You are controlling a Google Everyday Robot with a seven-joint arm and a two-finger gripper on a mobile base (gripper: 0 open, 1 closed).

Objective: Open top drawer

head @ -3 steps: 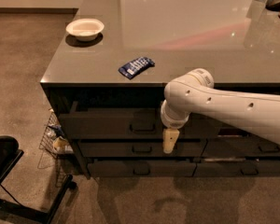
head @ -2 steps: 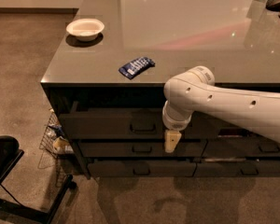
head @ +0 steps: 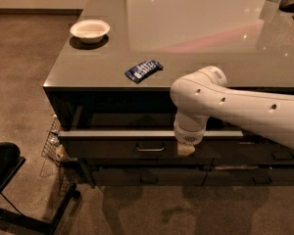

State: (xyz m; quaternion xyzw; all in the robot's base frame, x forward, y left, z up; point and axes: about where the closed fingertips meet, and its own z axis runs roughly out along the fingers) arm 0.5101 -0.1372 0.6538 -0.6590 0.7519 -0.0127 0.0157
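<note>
The top drawer [head: 108, 147] is a wide dark-grey drawer under the counter's left part. It stands pulled out a little, its pale top rim [head: 112, 134] showing in front of the dark opening. Its small metal loop handle [head: 150, 148] sits at the middle of the front. My gripper [head: 186, 150] hangs below the white wrist [head: 188, 131], against the drawer front just right of the handle. The wrist hides most of it.
A white bowl [head: 90, 30] and a blue packet [head: 143, 70] lie on the grey countertop [head: 201, 28]. Shallower drawers [head: 147, 177] sit below, more at the right [head: 279, 154]. A wire basket [head: 51, 141] and a black chair base [head: 5, 175] stand at the left on the floor.
The top drawer has slid out toward the camera; its rim now shows and its handle sits lower in view. My gripper moved with it, slightly down and right.
</note>
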